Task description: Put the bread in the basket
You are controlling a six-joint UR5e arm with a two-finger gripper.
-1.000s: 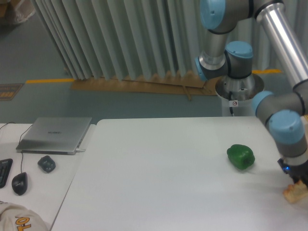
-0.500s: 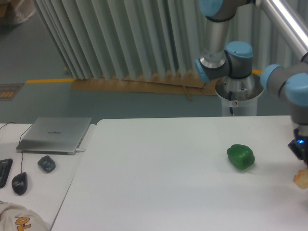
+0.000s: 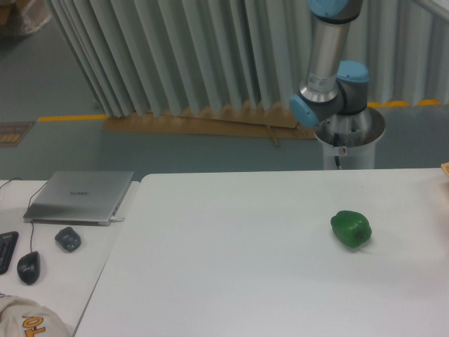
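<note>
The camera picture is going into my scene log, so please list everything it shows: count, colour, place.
green pepper: one, glossy green, right part of the white table
unclear object: one, pale tan sliver, cut off at the right edge
laptop: one, silver, closed, left side desk
mouse: one, black, left desk
small dark object: one, grey, in front of the laptop
keyboard: one, black, left edge
robot arm: one, silver with blue joints, behind the table; gripper out of frame

table [image 3: 231,281]: smooth matt white top | green pepper [image 3: 351,228]: glossy, plastic-looking skin | laptop [image 3: 81,196]: matt silver metal lid | arm [image 3: 330,56]: brushed metal tube, smooth light-blue plastic joint caps | mouse [image 3: 28,267]: dark, slightly glossy plastic
</note>
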